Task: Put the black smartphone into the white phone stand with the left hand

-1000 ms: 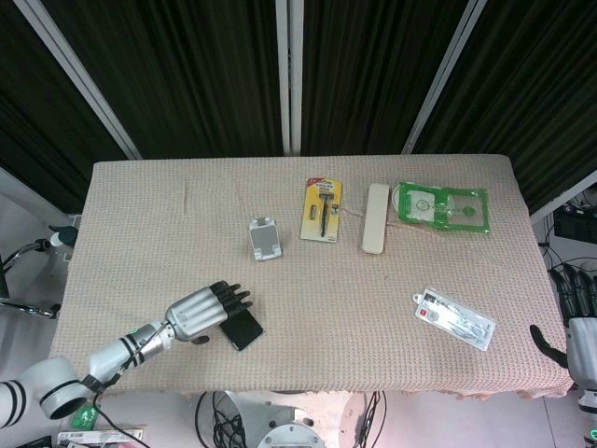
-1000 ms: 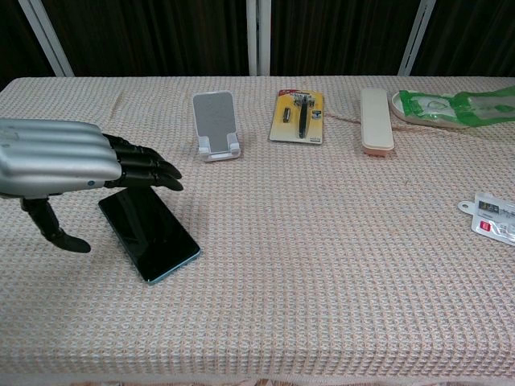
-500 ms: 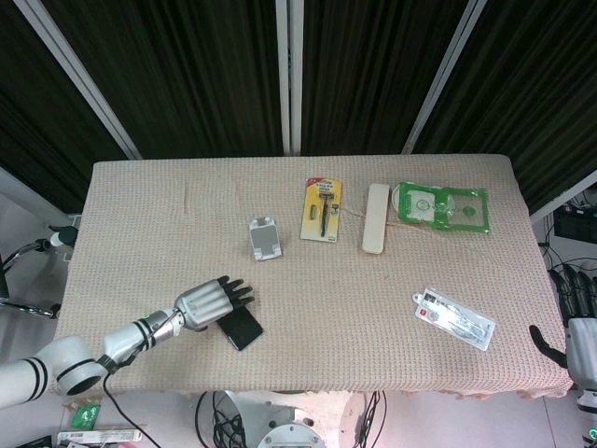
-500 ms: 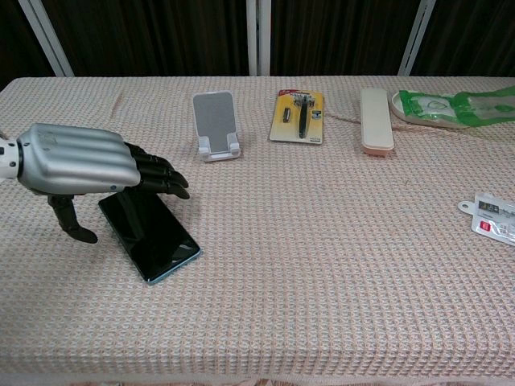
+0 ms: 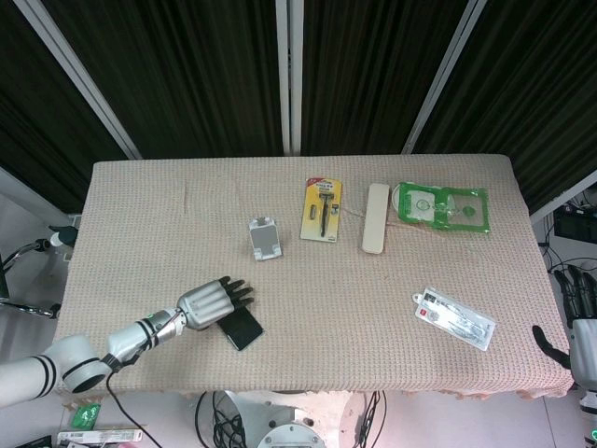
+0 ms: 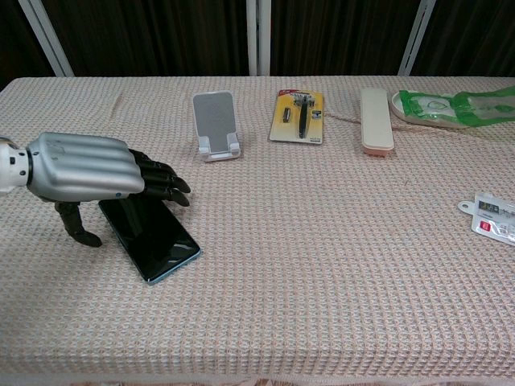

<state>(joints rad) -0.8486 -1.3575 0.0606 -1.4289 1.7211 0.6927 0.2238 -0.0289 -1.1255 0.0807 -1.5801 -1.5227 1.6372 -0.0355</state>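
Observation:
The black smartphone (image 6: 153, 236) lies flat on the table near its front left, also seen in the head view (image 5: 242, 329). My left hand (image 6: 88, 173) hovers over the phone's far end, palm down, fingers (image 6: 161, 181) stretched out above it and thumb hanging toward the cloth; it holds nothing. From the head view the same hand (image 5: 207, 303) sits just left of the phone. The white phone stand (image 6: 216, 125) stands upright further back (image 5: 265, 238), empty. My right hand (image 5: 578, 327) hangs off the table's right edge, fingers apart.
A razor in yellow packaging (image 5: 323, 210), a cream-coloured case (image 5: 375, 217) and a green packet (image 5: 443, 207) lie along the back. A white blister pack (image 5: 453, 318) lies at the front right. The table (image 5: 168, 215) is covered in beige woven cloth.
My left hand has moved right and lowered over the phone's far end, the thumb coming down toward the cloth. The phone has not moved. The right hand stays put.

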